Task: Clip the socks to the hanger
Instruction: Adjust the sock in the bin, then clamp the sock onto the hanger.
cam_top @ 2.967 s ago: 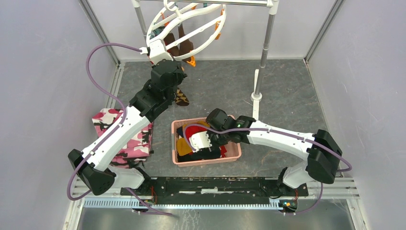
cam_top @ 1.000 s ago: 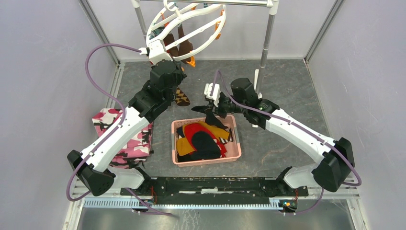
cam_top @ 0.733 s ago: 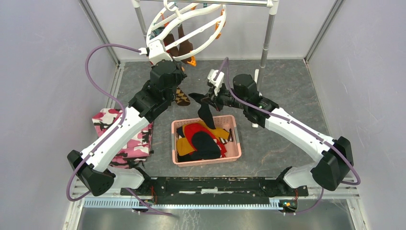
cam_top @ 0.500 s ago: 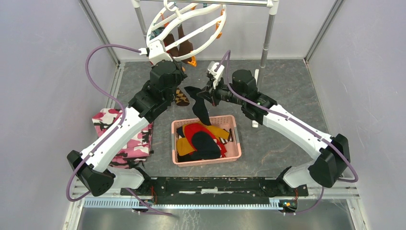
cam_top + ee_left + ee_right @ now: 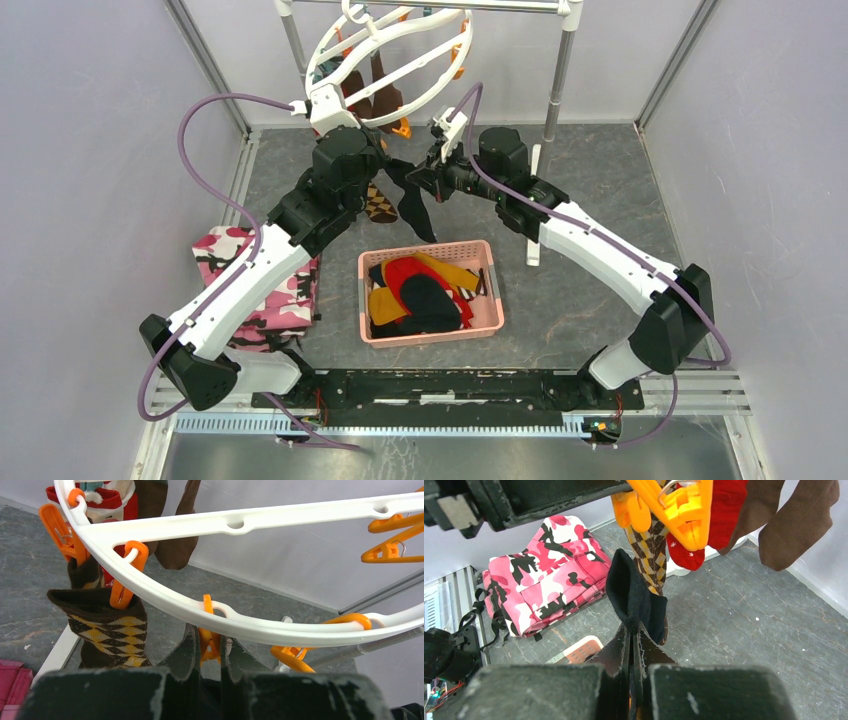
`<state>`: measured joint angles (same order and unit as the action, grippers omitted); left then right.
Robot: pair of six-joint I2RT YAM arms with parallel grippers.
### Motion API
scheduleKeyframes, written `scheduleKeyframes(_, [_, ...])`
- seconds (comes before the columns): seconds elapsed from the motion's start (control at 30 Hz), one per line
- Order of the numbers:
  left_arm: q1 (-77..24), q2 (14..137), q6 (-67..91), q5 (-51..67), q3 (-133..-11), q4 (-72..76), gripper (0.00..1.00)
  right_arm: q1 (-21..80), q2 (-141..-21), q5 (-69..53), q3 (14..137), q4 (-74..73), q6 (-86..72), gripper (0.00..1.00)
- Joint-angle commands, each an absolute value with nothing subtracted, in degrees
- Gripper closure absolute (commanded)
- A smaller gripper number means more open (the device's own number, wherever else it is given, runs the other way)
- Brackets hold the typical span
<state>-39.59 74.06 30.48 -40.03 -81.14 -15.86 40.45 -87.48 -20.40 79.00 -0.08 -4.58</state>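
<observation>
The white round hanger (image 5: 400, 50) hangs from the rack at the back; its ring (image 5: 280, 625) fills the left wrist view. My left gripper (image 5: 210, 647) is shut on an orange clip (image 5: 209, 639) under the ring. Brown socks (image 5: 175, 550), a red sock (image 5: 112, 502) and an argyle sock (image 5: 107, 630) hang clipped. My right gripper (image 5: 633, 630) is shut on a black sock (image 5: 631, 592) and holds it just below the orange clip (image 5: 674, 510). In the top view the black sock (image 5: 410, 205) hangs between both wrists. More socks (image 5: 415, 290) lie in the basket.
A pink basket (image 5: 490, 310) sits on the floor at centre. A pink camouflage bag (image 5: 245, 280) lies at the left. The metal rack pole (image 5: 555, 90) and its white foot (image 5: 533, 220) stand behind the right arm. Grey walls close in both sides.
My right arm has lifted the black sock out of the basket and carried it up and left toward the hanger clip. The left arm has stayed still.
</observation>
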Motion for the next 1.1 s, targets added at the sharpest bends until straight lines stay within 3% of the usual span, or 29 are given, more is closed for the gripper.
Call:
scheduleKeyframes(0.0, [-39.37, 73.48, 32.35, -39.63, -81.71, -14.38, 0.98, 40.12, -87.81, -18.95, 82.7, 1.23, -6.68, 1.0])
scheduleKeyframes(1.07, [-39.38, 73.65, 32.7, -39.01, -81.64, -14.27, 0.98, 39.74, -90.54, -23.88, 88.44, 1.03, -11.19, 1.0])
